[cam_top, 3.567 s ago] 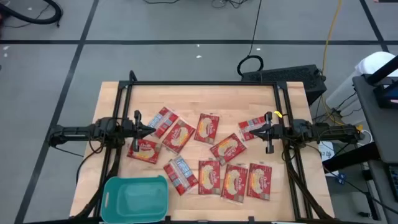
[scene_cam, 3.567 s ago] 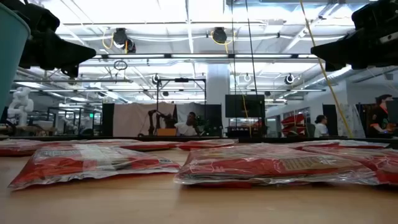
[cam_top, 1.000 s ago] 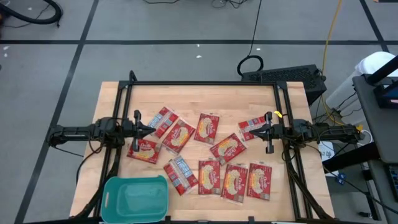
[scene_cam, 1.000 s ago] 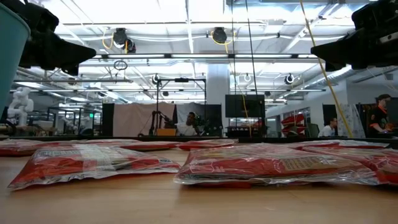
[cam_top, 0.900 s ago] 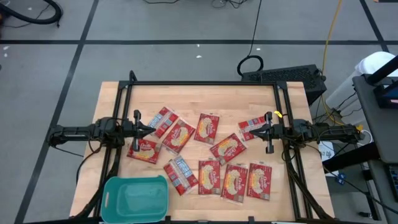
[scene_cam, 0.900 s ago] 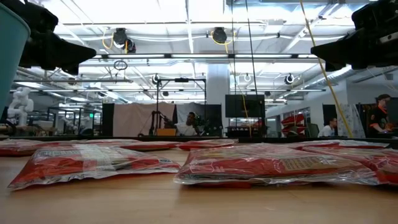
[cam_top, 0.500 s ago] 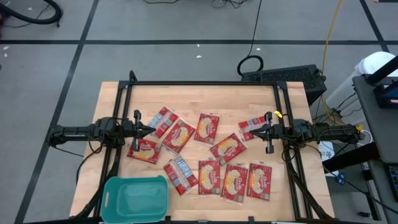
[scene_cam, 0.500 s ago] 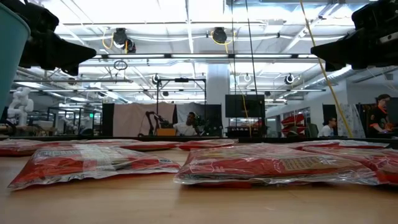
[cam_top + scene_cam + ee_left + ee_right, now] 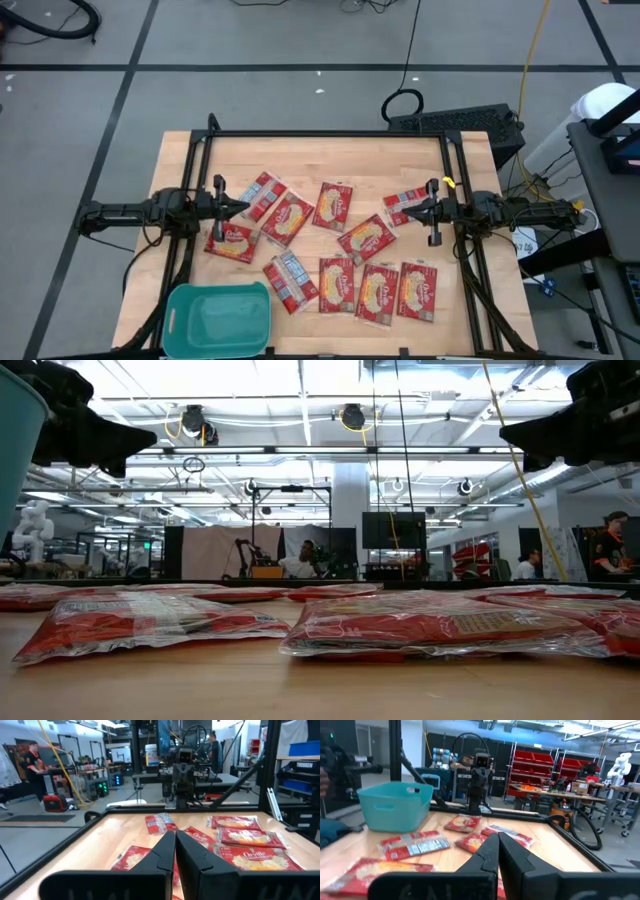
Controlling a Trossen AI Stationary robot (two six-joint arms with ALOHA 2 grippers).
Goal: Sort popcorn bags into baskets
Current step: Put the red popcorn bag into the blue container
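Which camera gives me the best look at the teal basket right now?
The high view: it shows the whole basket from above, at the table's near left corner, with nothing in it. The right wrist view shows its side wall but not the inside. The low view catches only a teal edge. The left wrist view misses it.

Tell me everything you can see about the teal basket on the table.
The teal basket is a rectangular plastic tub with rounded corners, smooth solid walls and a handle slot at its end. It sits upright at the table's near-left corner, open side up, with nothing visible inside. No popcorn bag touches it; the nearest bag lies just beyond its corner. Neither gripper is near it.
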